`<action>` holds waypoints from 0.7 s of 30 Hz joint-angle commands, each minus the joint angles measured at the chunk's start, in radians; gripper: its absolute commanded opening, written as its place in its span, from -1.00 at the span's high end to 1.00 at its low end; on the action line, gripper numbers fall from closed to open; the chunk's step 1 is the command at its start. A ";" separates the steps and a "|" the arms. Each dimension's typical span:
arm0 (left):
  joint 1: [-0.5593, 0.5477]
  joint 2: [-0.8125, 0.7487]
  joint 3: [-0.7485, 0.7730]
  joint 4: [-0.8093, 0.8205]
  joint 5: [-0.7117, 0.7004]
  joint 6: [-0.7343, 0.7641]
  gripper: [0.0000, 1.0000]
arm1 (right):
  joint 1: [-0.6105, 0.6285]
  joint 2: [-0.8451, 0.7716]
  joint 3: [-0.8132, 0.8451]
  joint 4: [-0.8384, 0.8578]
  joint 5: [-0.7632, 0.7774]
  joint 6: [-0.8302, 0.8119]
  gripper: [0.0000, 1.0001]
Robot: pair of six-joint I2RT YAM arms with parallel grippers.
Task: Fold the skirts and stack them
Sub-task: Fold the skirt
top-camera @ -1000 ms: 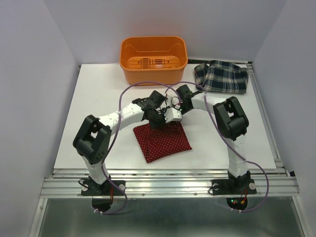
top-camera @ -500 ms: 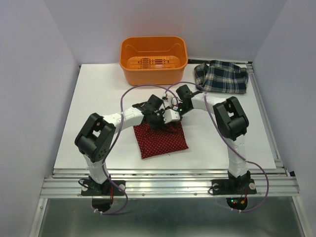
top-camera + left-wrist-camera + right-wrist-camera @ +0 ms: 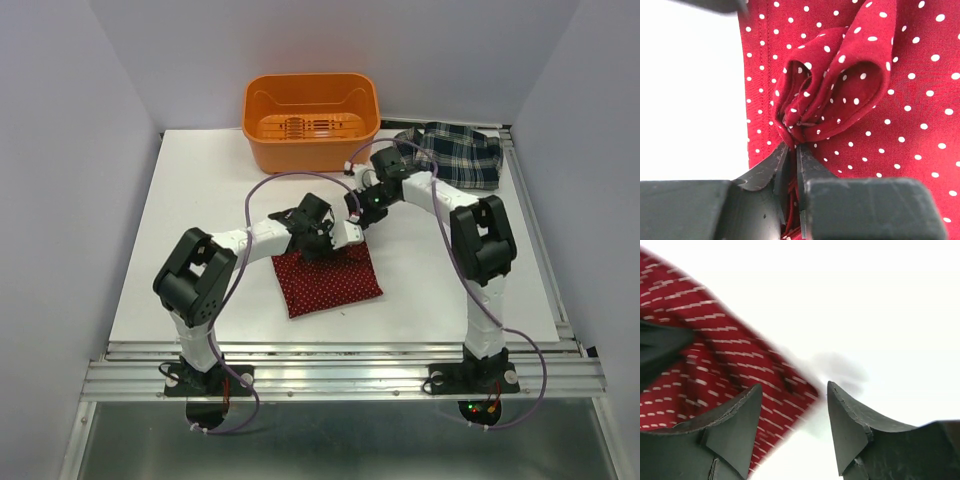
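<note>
Two skirts lie on the desk (image 3: 200, 220): the red dotted skirt (image 3: 328, 280), folded to a small rectangle near the middle front, and the plaid skirt (image 3: 455, 160), crumpled at the far right, near the one orange bin (image 3: 310, 125). The step in hand appears to be finishing the first fold: the left tool (image 3: 790, 147) has its jaws almost together on a bunched pleat at the red dotted skirt's edge, while the right tool (image 3: 794, 385) stands open and empty just off its corner. The next move probably calls for freeing the pleat so that it settles flat, then reaching for the plaid skirt, not yet folded or stacked
</note>
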 commanded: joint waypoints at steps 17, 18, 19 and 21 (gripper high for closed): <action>0.125 0.081 0.265 -0.143 0.096 -0.008 0.01 | -0.170 -0.520 -0.476 0.142 -0.488 0.234 0.24; 0.130 0.086 0.285 -0.152 0.097 -0.011 0.02 | -0.157 -0.525 -0.488 0.149 -0.506 0.242 0.24; 0.141 0.087 0.305 -0.163 0.100 -0.013 0.01 | -0.157 -0.532 -0.503 0.163 -0.520 0.267 0.25; 0.150 0.091 0.351 -0.194 0.106 -0.016 0.01 | -0.133 -0.552 -0.551 0.243 -0.552 0.308 0.25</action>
